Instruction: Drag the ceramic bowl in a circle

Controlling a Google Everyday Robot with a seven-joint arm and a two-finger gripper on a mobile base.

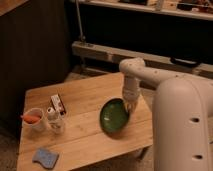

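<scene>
The ceramic bowl is a glossy dark-green shallow dish held tilted over the right half of the wooden table. My white arm reaches in from the right and bends down to the bowl's upper right rim. The gripper sits right at that rim and holds it.
A white mug with an orange carrot stands at the table's left. A small box and a clear container sit beside it. A blue sponge lies near the front left corner. Dark cabinets and a metal rail stand behind.
</scene>
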